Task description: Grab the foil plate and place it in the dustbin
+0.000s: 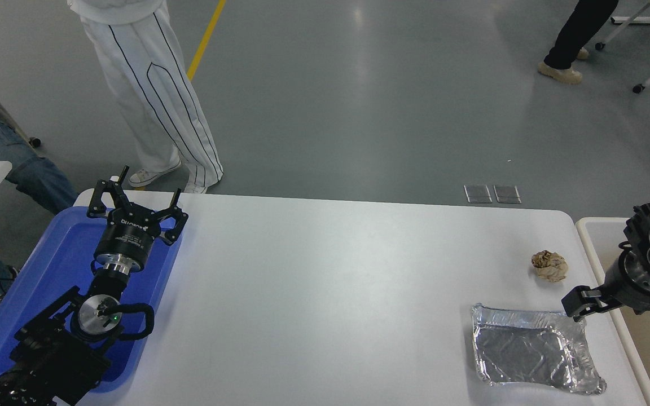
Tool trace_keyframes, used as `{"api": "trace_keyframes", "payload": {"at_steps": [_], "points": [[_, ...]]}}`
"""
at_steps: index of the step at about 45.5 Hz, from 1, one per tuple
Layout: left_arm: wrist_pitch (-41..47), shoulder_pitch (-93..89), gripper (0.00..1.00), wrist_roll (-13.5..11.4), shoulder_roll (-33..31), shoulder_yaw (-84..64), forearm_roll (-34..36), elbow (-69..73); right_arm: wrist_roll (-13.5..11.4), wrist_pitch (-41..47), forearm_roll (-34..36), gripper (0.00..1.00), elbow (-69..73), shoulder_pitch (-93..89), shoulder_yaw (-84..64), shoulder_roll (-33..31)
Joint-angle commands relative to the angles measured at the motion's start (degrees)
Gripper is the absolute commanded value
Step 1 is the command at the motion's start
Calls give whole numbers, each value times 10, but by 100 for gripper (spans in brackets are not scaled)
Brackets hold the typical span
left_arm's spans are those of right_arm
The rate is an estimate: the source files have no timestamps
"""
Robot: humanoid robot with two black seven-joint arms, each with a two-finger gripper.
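The foil plate (534, 352), shiny and crinkled, lies flat near the table's front right corner. The dustbin (591, 226), cream-white with a beige inside, stands right beside the table's right edge. My right gripper (580, 303) comes in from the right edge and hangs well above the plate. It does not touch the rim. My left gripper (136, 197) stays parked open over the blue tray at the lower left, holding nothing.
A crumpled brown paper ball (549, 266) lies just beyond the plate, near the right gripper. A blue tray (65, 248) covers the table's left end. A person in white trousers (150, 96) stands at the far left corner. Another person walks at the top right.
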Motion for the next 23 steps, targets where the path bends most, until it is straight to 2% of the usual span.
{"api": "trace_keyframes", "payload": {"at_steps": [1,23], "points": [[0,0,100,0,0,0,0,0,0,-33,-14,98,-40,-69,32,-5],[0,0,100,0,0,0,0,0,0,-45,-9,98,-80,-141,62,-4]]}}
